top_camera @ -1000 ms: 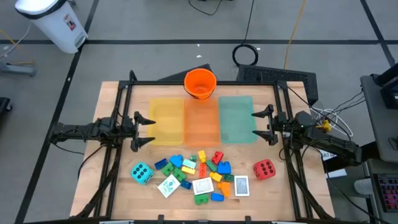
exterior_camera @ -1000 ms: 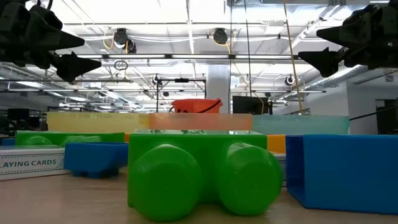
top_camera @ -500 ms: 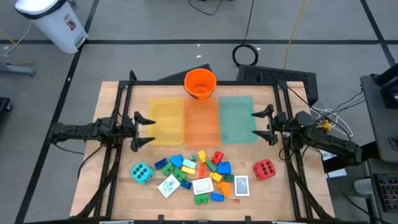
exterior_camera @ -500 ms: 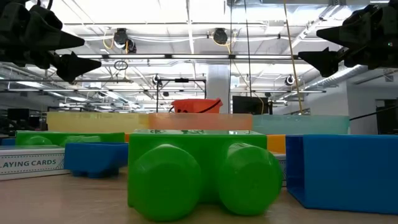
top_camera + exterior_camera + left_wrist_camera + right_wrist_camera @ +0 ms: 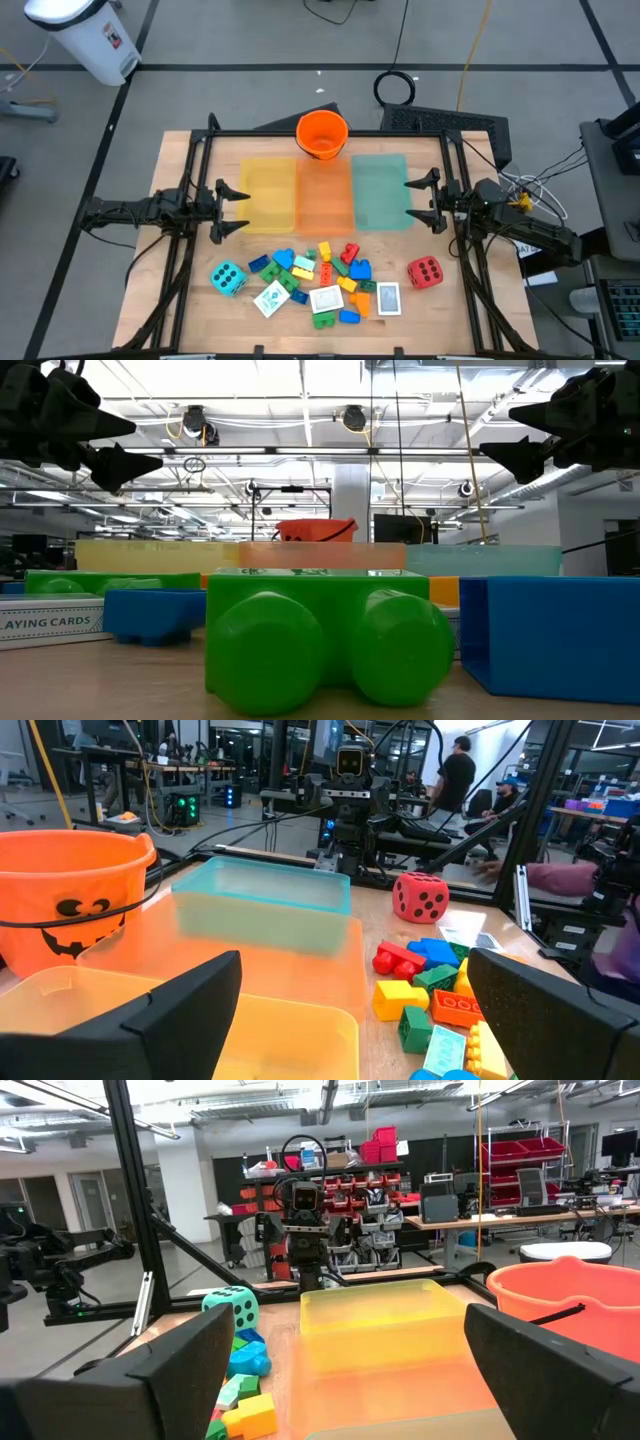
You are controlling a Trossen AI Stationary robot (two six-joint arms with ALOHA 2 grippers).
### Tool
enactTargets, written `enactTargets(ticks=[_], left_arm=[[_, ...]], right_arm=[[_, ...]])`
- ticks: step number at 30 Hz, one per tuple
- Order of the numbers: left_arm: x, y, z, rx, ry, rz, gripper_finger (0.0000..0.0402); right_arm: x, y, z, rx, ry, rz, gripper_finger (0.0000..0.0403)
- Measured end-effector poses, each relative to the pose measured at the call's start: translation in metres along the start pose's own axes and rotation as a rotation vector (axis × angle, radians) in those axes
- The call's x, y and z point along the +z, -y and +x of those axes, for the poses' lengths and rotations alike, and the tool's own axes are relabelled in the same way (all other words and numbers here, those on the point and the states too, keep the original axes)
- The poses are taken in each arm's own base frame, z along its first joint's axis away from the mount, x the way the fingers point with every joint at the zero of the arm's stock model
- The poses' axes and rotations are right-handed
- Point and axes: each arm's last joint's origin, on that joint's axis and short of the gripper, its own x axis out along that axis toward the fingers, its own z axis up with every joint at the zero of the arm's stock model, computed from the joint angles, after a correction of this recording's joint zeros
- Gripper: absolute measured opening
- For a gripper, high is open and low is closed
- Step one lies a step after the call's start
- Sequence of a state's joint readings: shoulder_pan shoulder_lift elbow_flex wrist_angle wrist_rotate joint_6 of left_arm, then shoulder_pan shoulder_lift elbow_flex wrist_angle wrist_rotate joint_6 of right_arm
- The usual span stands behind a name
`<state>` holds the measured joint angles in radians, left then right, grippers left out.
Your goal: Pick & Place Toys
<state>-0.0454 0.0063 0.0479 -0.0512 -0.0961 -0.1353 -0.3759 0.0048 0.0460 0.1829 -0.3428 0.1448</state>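
Note:
Near the table's front edge lies a heap of small coloured bricks [image 5: 320, 270] and white card packs [image 5: 327, 298]. A teal die [image 5: 227, 277] rests left of the heap, a red die [image 5: 424, 271] right of it. My left gripper [image 5: 232, 208] hovers open at the table's left, above the yellow tray's [image 5: 267, 195] edge. My right gripper [image 5: 422, 200] hovers open at the right, by the green tray [image 5: 380, 190]. In the left wrist view the red die [image 5: 420, 897] and bricks [image 5: 430, 982] lie ahead.
An orange bucket [image 5: 322, 134] stands at the far edge behind the orange tray [image 5: 324, 193]. A black frame [image 5: 320, 133] runs around the table. In the low view a green brick [image 5: 325, 638] and a blue brick [image 5: 550, 632] fill the foreground. People show beyond the table.

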Motion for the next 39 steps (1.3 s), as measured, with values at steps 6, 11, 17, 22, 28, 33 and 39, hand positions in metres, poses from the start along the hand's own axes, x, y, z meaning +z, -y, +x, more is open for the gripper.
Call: enactTargets(ticks=[6,11,17,22,28,33,39], left_arm=[[0.000,0.000,0.000,0.000,0.000,0.000,0.0392],[0.000,0.000,0.000,0.000,0.000,0.000,0.0392],[0.000,0.000,0.000,0.000,0.000,0.000,0.0392],[0.000,0.000,0.000,0.000,0.000,0.000,0.0392],[0.000,0.000,0.000,0.000,0.000,0.000,0.0392],[0.000,0.000,0.000,0.000,0.000,0.000,0.0392],[0.000,0.000,0.000,0.000,0.000,0.000,0.0392]], right_arm=[[0.000,0.000,0.000,0.000,0.000,0.000,0.0365],[0.000,0.000,0.000,0.000,0.000,0.000,0.0365],[0.000,0.000,0.000,0.000,0.000,0.000,0.0365],[0.000,0.000,0.000,0.000,0.000,0.000,0.0365],[0.006,0.000,0.000,-0.019,0.061,-0.025,0.0365],[0.022,-0.005,-0.002,0.077,0.216,0.287,0.0365],[0.034,-0.006,-0.006,0.074,0.358,0.384,0.0365]])
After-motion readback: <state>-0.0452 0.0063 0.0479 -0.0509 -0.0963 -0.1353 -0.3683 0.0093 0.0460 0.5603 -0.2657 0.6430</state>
